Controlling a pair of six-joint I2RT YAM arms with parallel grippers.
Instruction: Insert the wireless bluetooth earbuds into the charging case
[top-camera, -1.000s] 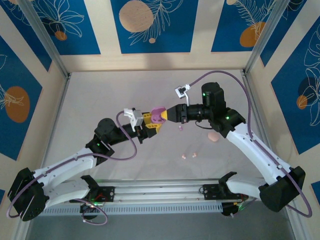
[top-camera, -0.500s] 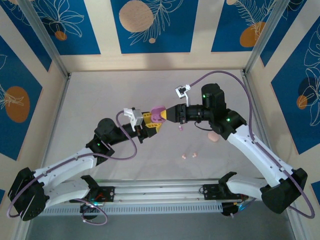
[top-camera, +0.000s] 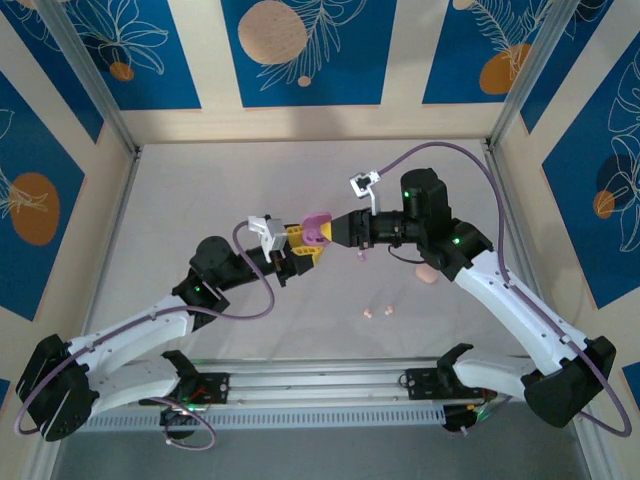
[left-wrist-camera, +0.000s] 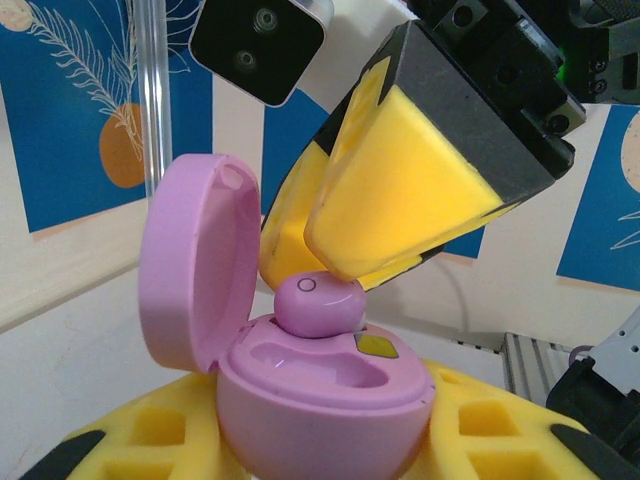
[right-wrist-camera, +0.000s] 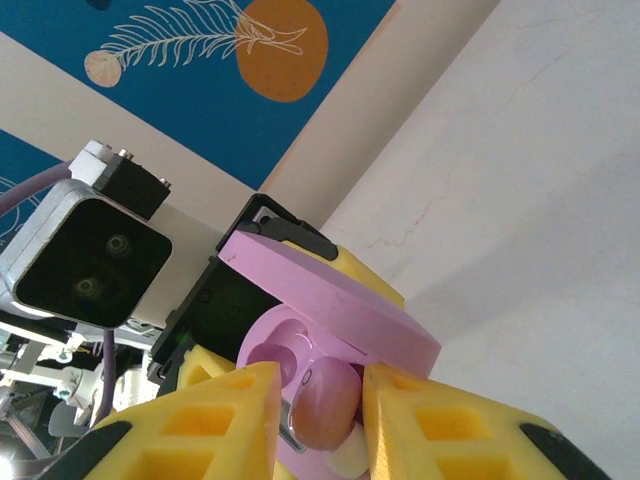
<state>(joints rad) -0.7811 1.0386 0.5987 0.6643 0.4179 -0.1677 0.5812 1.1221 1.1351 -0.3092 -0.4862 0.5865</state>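
Left pincer (left-wrist-camera: 320, 440) clamps the open case (left-wrist-camera: 300, 390); right-wrist view shows right pincer (right-wrist-camera: 318, 385) straddling earbud (right-wrist-camera: 326, 412), grip unclear.

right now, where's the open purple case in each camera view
top external: case at centre, where the two arms meet
left wrist: case bottom centre, lid up at left
right wrist: case lower centre, lid slanting across
shared landmark: the yellow left jaws clamped on the case
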